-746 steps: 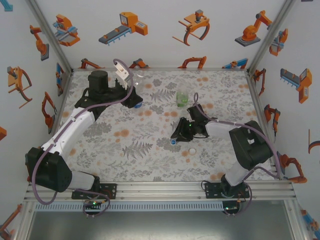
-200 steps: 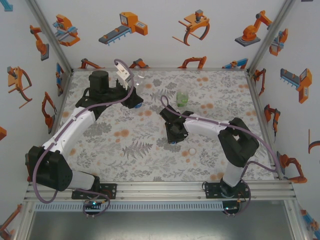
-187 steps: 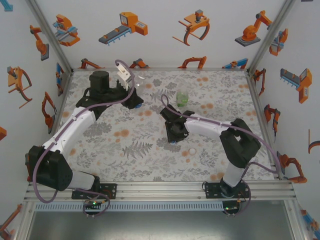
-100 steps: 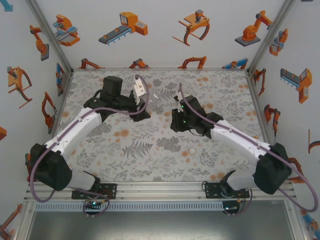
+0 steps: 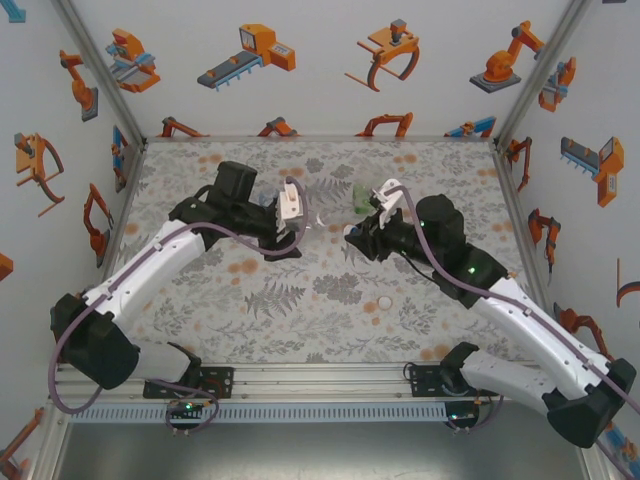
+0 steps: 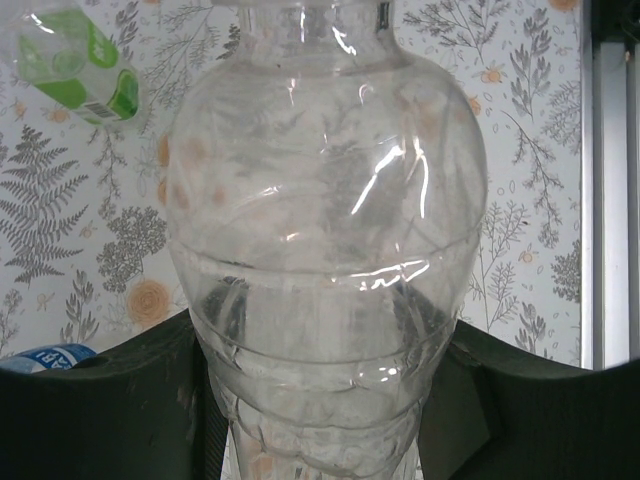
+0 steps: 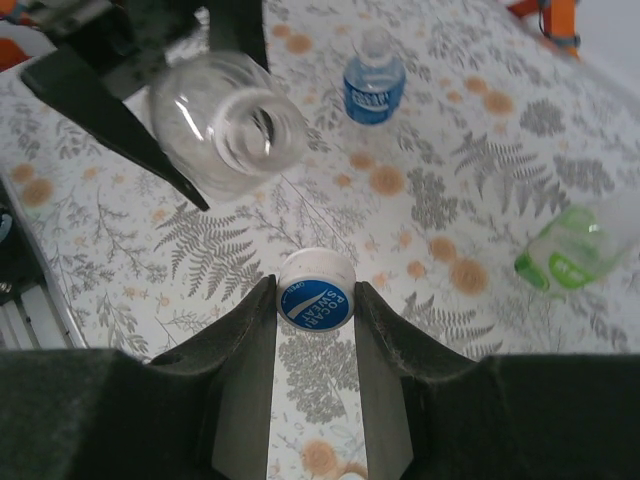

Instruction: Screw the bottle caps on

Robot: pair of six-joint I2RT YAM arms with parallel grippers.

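Right wrist view: right jaws clenched on white cap [image 7: 315, 297]; left jaws grasping clear bottle [image 7: 228, 125], mouth toward cap.

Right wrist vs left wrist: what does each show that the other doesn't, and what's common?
Right wrist: a white bottle cap with blue print, pinched in the right gripper, and the open, uncapped mouth of the clear bottle facing the camera. Left wrist: that bottle's side, from the shoulder down to the ribbed lower body, clamped in the left gripper. Both: the clear bottle, the green-tinted bottle, the blue-label bottle and the floral table surface.
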